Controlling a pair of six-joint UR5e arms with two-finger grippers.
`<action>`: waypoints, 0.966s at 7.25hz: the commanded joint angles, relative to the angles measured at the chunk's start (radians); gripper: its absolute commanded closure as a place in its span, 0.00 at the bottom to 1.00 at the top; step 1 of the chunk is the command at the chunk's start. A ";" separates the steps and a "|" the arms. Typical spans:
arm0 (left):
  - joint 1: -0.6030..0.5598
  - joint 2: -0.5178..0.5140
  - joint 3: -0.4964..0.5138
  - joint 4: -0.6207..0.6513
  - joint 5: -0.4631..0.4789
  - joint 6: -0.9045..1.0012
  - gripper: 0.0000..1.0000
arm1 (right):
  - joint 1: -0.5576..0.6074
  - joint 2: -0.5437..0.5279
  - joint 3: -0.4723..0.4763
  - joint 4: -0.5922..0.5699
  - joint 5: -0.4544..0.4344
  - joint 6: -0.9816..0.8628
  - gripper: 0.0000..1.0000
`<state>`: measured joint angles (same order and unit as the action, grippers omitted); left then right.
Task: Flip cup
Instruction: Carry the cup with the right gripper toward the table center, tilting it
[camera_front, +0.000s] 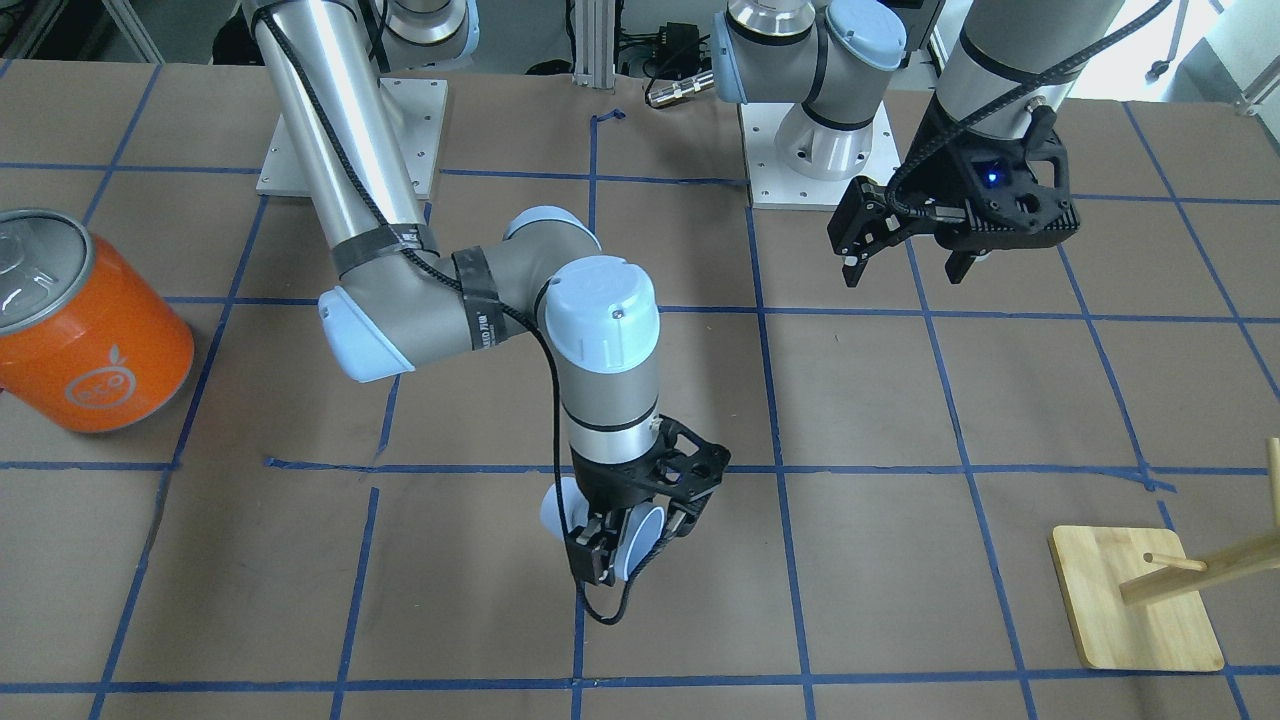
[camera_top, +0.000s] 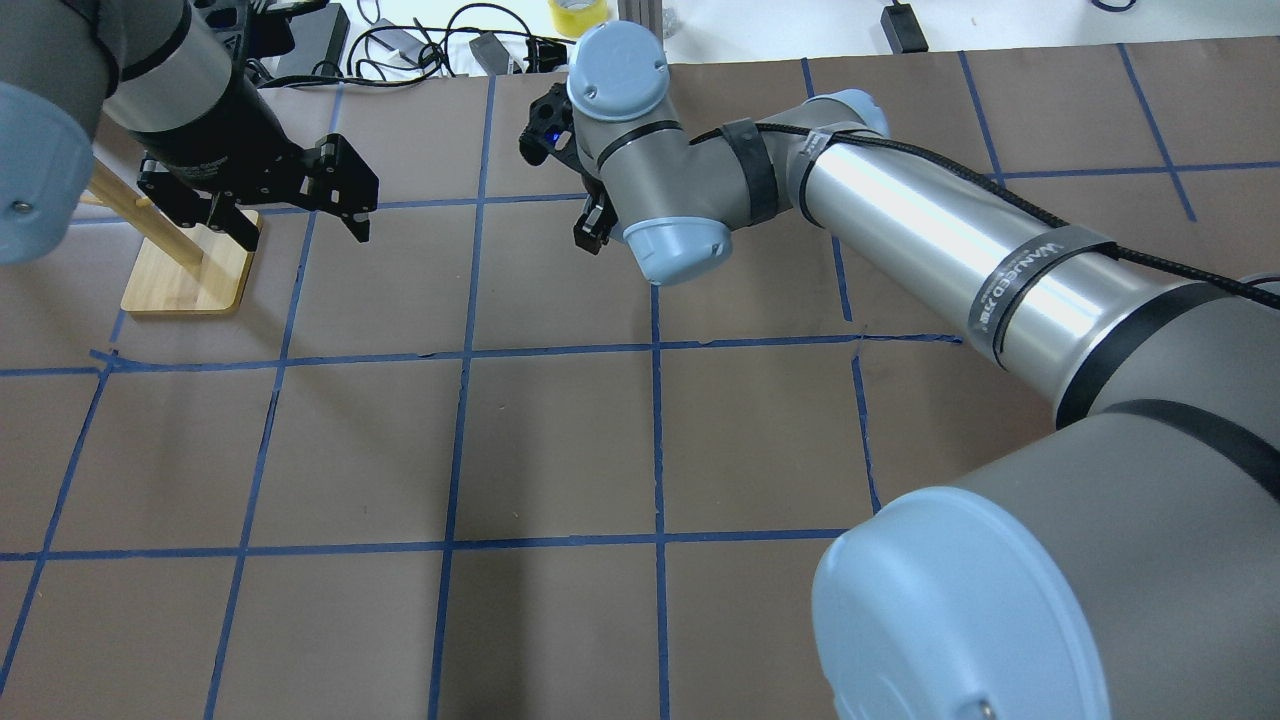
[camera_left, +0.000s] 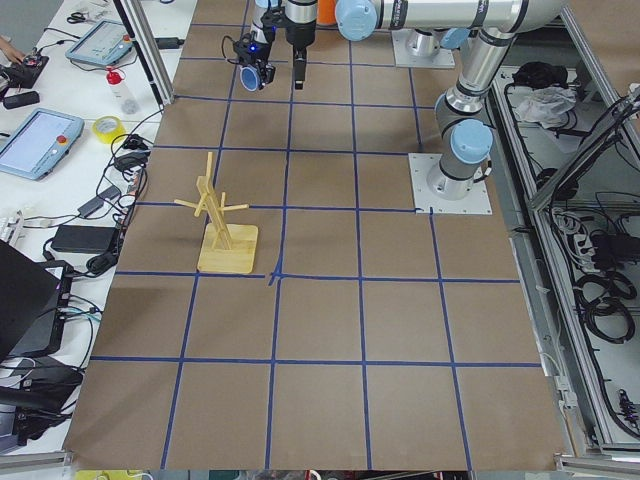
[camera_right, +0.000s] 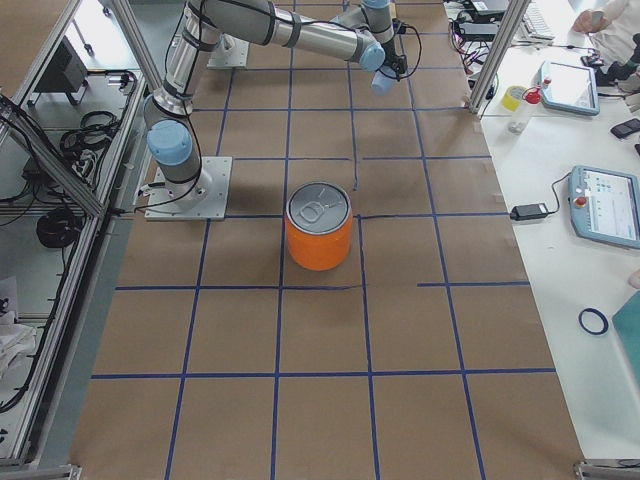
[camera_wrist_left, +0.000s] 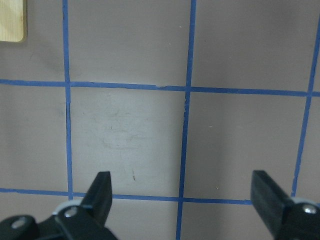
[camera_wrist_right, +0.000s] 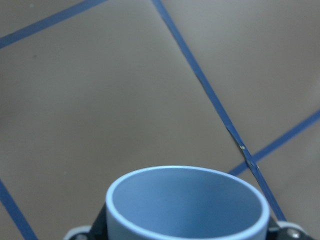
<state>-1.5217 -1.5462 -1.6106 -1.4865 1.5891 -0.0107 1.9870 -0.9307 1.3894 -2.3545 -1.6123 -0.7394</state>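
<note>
The pale blue-white cup (camera_front: 643, 541) sits between the fingers of my right gripper (camera_front: 622, 552), which is shut on it just above the table near the middle front. In the right wrist view the cup (camera_wrist_right: 187, 205) fills the bottom edge with its open mouth towards the camera. In the overhead view my right gripper (camera_top: 594, 226) is mostly hidden behind the wrist and the cup does not show. My left gripper (camera_front: 905, 265) is open and empty, held above the table; it also shows in the overhead view (camera_top: 300, 232) and the left wrist view (camera_wrist_left: 182, 192).
A large orange canister (camera_front: 90, 330) with a silver lid stands at the table's right end (camera_right: 318, 225). A wooden peg stand (camera_front: 1135, 610) (camera_top: 185, 275) stands at the left end, close to my left gripper. Blue tape lines grid the brown table (camera_top: 560, 440).
</note>
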 joint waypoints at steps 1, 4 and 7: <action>0.000 0.000 0.000 0.000 -0.003 0.003 0.00 | 0.087 0.030 0.019 -0.012 -0.004 -0.252 0.90; 0.000 0.000 0.000 -0.001 -0.001 0.003 0.00 | 0.113 0.049 0.100 -0.028 -0.003 -0.341 0.84; 0.000 0.000 0.000 -0.002 0.002 0.005 0.00 | 0.157 0.042 0.140 -0.049 0.003 -0.344 0.81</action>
<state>-1.5217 -1.5462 -1.6107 -1.4879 1.5899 -0.0064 2.1194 -0.8878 1.5202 -2.3861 -1.6110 -1.0850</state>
